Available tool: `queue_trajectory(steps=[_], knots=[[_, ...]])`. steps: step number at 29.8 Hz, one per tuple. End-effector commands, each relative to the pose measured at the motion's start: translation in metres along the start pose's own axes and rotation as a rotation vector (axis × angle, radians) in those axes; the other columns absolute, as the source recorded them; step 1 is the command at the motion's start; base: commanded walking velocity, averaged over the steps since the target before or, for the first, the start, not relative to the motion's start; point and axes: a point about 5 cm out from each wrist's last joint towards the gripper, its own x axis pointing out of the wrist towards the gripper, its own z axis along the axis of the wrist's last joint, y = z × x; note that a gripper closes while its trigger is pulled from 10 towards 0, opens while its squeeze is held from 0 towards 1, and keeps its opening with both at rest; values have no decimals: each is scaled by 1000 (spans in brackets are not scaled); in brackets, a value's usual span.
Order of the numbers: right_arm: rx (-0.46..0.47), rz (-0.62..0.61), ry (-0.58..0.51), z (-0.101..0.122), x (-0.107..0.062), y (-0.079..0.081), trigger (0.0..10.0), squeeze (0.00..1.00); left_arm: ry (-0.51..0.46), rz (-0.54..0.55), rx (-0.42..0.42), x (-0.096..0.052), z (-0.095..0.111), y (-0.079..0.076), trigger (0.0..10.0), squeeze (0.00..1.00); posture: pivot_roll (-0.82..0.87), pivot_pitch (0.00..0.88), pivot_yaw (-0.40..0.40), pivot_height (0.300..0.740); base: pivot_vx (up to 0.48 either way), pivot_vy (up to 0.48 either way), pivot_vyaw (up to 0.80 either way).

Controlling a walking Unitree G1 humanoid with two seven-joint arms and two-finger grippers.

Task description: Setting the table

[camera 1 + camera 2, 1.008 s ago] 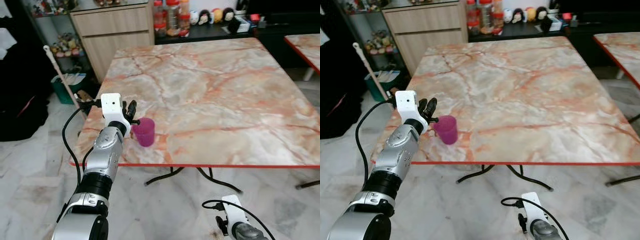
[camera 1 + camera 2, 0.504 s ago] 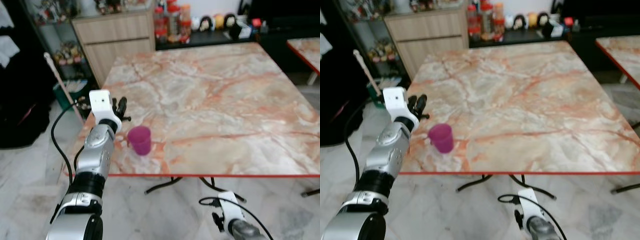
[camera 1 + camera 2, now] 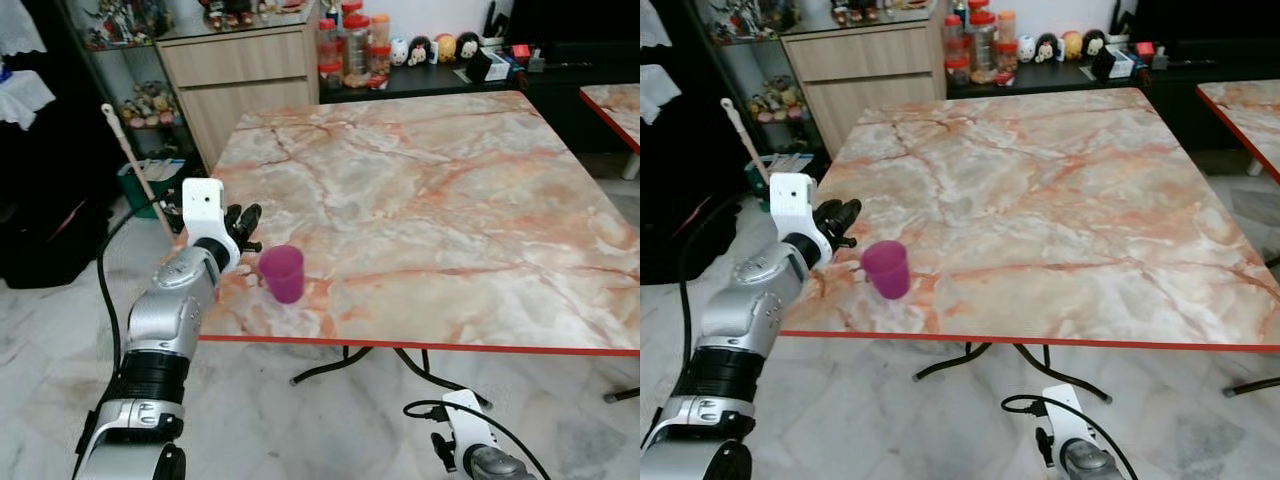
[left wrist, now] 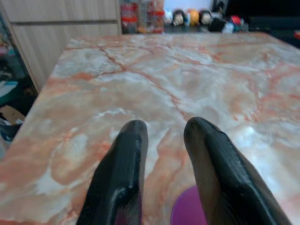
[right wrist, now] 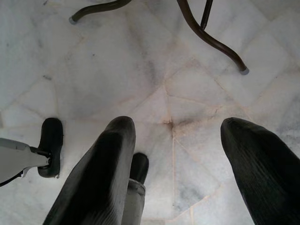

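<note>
Since the purple plastic cup standing upright near the marble table's red front edge looks light and tippy, I'd pinch its rim; left gripper hovers beside it, fingers released.

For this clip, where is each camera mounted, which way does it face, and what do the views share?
Left eye view: on the head, looking forward and down at the marble table and purple cup; left arm shows.
Right eye view: same head, same scene; left gripper beside the cup.
Left wrist view: along the left gripper's parted fingers, over the tabletop; the cup's rim is shared with both eye views.
Right wrist view: along the right gripper, open, facing the floor and table legs.
</note>
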Motion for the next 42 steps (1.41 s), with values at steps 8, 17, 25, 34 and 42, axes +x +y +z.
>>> queue_trajectory(steps=[8,17,25,34,42], knots=[[-3,10,5,1,0,3,10000,0,167,-77,79,-5,-3,-11,10000,1000,-55,0,111,740,0,0,0],[-7,13,7,0,0,4,10000,0,208,-61,97,-5,-9,-9,10000,0,-60,0,117,740,0,0,0],[-7,16,7,1,1,5,10000,0,258,-57,117,-2,-19,-8,10000,0,-60,0,120,740,0,0,0],[-2,14,3,2,1,5,10000,0,266,-62,147,5,-22,-12,10000,0,-63,0,119,740,0,0,0],[-1,12,-2,3,1,5,10000,0,250,-76,139,14,-19,-19,10000,0,-65,0,119,740,0,0,0]])
